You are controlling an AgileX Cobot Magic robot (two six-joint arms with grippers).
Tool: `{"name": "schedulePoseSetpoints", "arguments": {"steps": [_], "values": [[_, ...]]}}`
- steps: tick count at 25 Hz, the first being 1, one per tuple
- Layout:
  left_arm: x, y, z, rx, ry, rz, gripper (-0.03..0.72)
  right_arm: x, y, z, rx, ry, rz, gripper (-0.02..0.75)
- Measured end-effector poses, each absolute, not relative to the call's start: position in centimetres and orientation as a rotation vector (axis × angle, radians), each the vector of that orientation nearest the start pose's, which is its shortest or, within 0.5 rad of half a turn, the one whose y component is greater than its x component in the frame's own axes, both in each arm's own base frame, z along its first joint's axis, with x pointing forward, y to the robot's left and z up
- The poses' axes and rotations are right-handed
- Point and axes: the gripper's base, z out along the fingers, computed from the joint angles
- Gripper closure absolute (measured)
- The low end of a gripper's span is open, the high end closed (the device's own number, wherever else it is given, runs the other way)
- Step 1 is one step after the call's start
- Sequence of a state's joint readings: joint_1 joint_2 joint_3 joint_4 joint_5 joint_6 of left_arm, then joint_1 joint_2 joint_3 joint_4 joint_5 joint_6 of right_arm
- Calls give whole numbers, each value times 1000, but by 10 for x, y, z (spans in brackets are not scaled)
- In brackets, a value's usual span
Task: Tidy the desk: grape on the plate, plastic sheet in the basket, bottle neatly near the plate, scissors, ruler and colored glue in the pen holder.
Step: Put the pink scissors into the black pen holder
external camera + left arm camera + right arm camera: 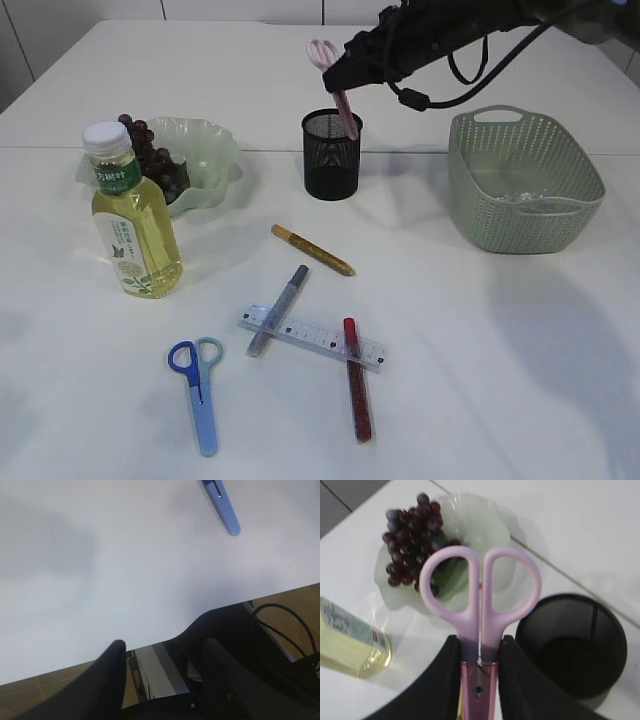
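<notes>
Blue scissors (pixel 199 390) lie nearest on the table (pixel 480 350), while the right gripper (pixel 479 680) clamps pink scissors (pixel 480 595) over the pen holder (pixel 331 153) (tips not yet inside), and the left gripper (pixel 165 655) hangs half-open, empty.

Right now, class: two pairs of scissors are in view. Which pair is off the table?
The pink-handled scissors, clamped handles-up in the right gripper over the black mesh pen holder. The blue-handled scissors lie flat on the table.
</notes>
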State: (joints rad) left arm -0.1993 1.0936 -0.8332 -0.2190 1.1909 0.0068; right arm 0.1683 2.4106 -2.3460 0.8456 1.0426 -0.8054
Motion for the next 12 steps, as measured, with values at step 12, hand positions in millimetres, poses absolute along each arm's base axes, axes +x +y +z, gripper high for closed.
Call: {"name": "schedulePoseSetpoints", "arguments": {"steps": [12], "values": [[167,-54,283,205,2929,-370,327,540,150,253,-780,1848,655,557]]}}
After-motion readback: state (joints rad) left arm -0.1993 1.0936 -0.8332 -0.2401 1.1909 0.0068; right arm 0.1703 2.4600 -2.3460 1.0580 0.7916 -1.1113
